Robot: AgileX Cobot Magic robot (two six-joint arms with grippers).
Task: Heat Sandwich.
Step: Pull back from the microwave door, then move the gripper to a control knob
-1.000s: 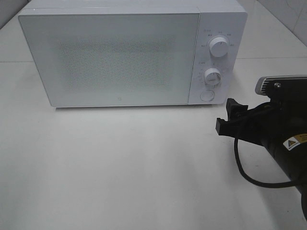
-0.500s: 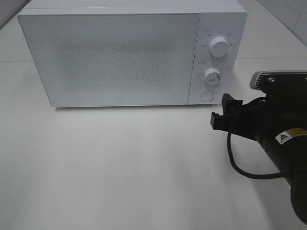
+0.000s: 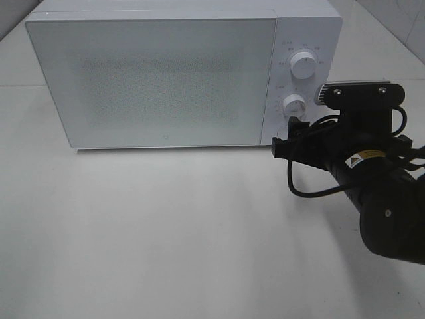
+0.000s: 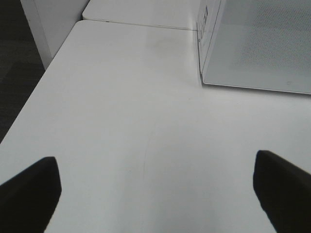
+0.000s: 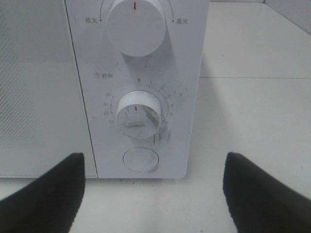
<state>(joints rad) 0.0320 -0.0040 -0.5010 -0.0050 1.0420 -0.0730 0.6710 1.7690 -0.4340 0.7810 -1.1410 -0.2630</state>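
right gripper (image 5: 154,194) jaws apart, left gripper (image 4: 155,194) likewise | closed white boxy microwave (image 3: 166,80), counter's back edge | best: press round white button (image 5: 141,159) squarely

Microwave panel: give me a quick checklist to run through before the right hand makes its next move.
1. Microwave door shut: ok.
2. Sandwich inside: cannot tell; the door hides the inside, and no view shows a sandwich.
3. Right hand open and empty: ok.
4. Right hand lined up with the controls: ok; in the wrist view the round button and the timer knob sit between its fingers.
5. Timer knob setting: cannot tell; its mark is too faint to read.
6. Left hand open, over the table, apart from the microwave: ok.
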